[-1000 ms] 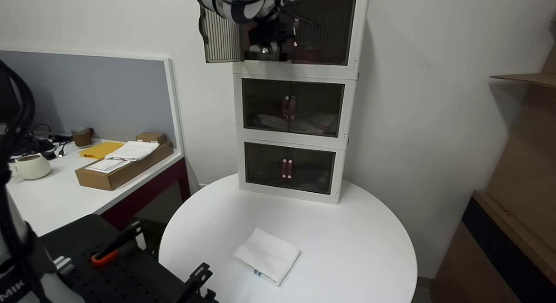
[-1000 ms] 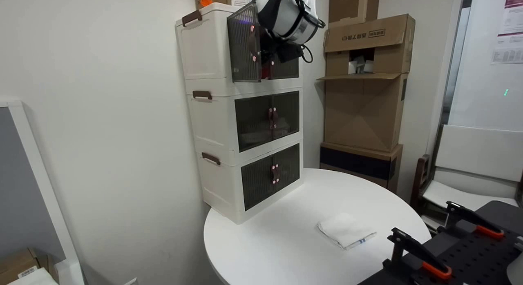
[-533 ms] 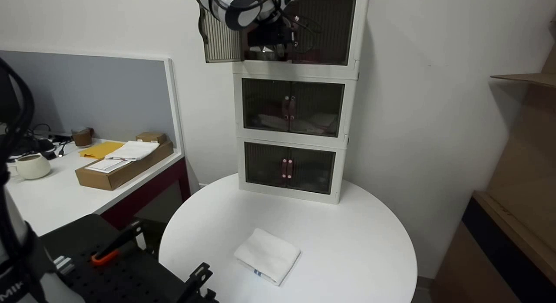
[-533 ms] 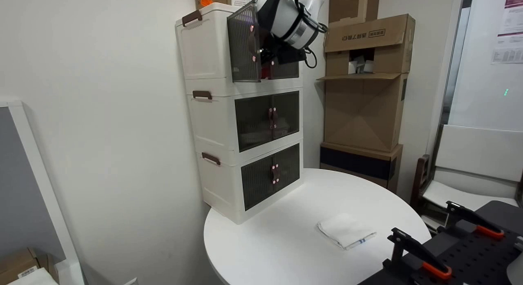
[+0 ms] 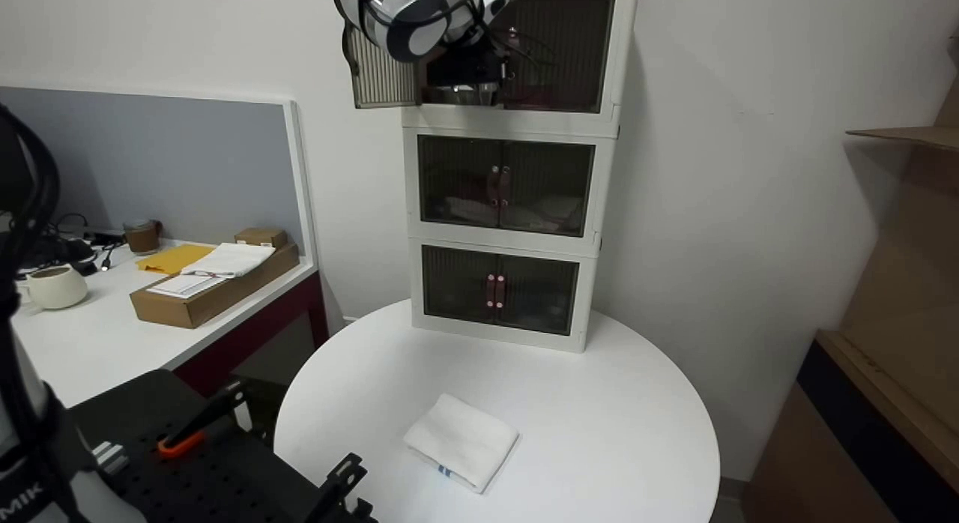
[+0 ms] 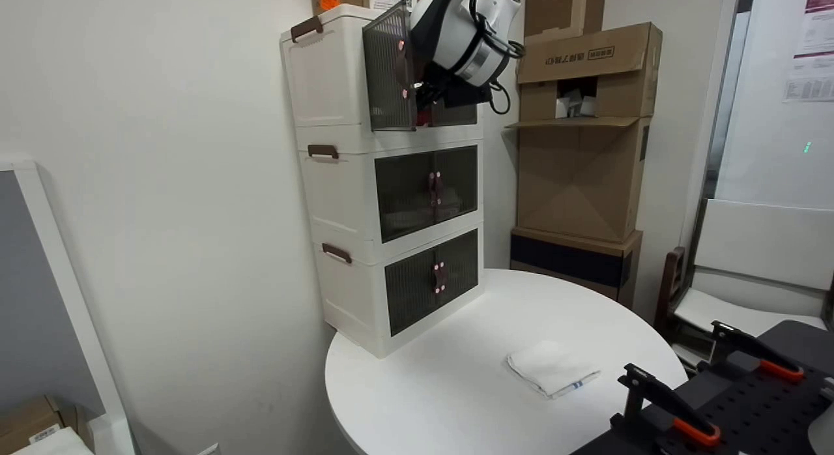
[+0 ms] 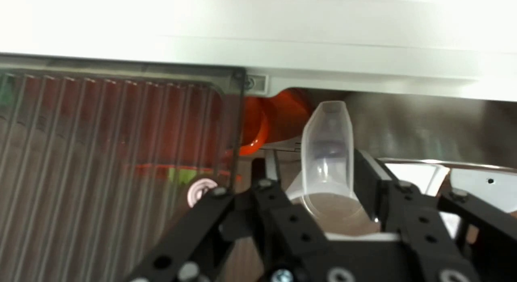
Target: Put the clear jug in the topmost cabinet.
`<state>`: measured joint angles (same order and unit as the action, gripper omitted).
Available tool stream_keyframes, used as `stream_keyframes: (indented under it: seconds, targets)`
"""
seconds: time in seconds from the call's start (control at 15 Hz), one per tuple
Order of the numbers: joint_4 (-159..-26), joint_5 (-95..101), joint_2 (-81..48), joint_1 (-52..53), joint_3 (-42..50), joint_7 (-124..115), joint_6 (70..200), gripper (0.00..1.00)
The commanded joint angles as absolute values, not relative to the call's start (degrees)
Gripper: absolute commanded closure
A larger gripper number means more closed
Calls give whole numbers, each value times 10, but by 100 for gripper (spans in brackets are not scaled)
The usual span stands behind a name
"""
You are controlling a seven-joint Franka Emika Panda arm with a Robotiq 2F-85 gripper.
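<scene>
The clear jug [image 7: 327, 148] shows in the wrist view, with its narrow translucent part standing up between my fingers. My gripper [image 7: 317, 158] is open around it: a gap shows beside the left finger, and the right finger [image 7: 369, 169] is close beside it; I cannot tell if it touches. The topmost cabinet [image 5: 517, 120] shows in both exterior views [image 6: 329, 83]. Its door [image 5: 383, 66] on one side stands open, the ribbed door [image 7: 121, 152] on the other is shut. My gripper is at the open side. The arm and open door hide the jug's base.
Beside the jug are an orange cup [image 7: 278, 116] and a shiny metal vessel [image 7: 412, 132]. The white cabinet edge [image 7: 323, 55] runs close along the gripper. The middle [image 5: 503, 182] and lowest [image 5: 500, 291] compartments are shut. A folded white towel [image 5: 461, 442] lies on the round table [image 5: 599, 433].
The arm and gripper have moved a little at the topmost cabinet's opening. The doors and the towel have not moved. Earlier frames do not show the fingers clearly.
</scene>
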<state>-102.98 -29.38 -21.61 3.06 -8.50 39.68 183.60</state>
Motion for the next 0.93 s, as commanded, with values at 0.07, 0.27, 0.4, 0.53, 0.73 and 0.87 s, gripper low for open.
stream_keyframes:
  seconds: [0.07,0.27,0.4,0.53,0.73,0.87]
  targets:
    - [-1027,-291,-224,55,-57,385,1849,11]
    - [-1028,-293,-223,59,-56,386,1852,0]
    - [-1029,-296,-220,58,-58,386,1856,0]
    - [-1033,-304,-213,46,-74,389,1865,0]
    - [-1038,-310,-207,38,-87,384,1899,0]
    - [-1033,-306,-211,42,-84,377,1929,28]
